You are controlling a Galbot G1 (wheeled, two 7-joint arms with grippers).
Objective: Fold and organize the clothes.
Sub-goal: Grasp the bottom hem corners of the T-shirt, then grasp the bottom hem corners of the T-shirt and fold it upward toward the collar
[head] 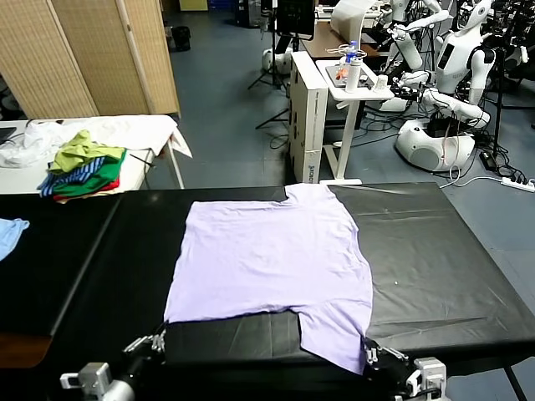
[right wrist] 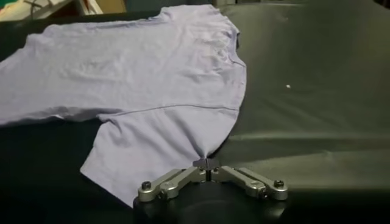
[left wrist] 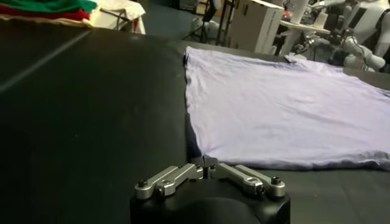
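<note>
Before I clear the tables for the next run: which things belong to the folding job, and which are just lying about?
In the job:
- lavender T-shirt, flat on the black table
- left pincer, shut on its near corner
- right pincer, shut on the sleeve edge

Lying about:
- colourful garment pile on the white side table
- light blue cloth

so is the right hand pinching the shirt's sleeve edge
Yes, the right hand is shut on the sleeve edge of the lavender T-shirt.

each pincer (left wrist: 206, 163) has silver linkage arms with dark screws on a rounded black housing.
</note>
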